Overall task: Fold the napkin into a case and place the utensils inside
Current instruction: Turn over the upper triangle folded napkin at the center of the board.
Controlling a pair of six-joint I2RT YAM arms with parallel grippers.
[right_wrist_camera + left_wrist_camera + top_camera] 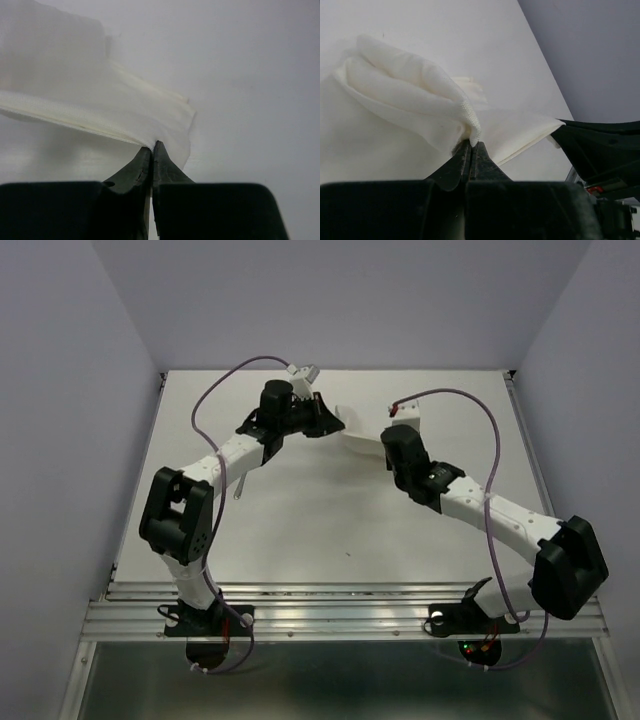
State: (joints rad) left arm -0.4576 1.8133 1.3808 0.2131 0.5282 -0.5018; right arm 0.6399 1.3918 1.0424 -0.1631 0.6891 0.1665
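Tabletop (300,530), napkin (358,438) seemingly bunched overhead, left pincer (470,145), right pincer (152,146) pinching close-up

Bottom centre: left gripper (471,146), jaws pressed flat together, pinching a bunched fold of napkin (405,97) at the tips. Above the pinch, soft rounded folds of white cloth, bulging up and to the left; textured hem right at the pinched edge. Right of the pinch, a flatter, layered stretch of the same sheet, running out to a corner against a black part of the right arm (600,147); contact there hard to judge. Small red detail low on that black part. White table (445,25) behind the cloth, nearly the same shade. Lilac wall (590,50) upper right.
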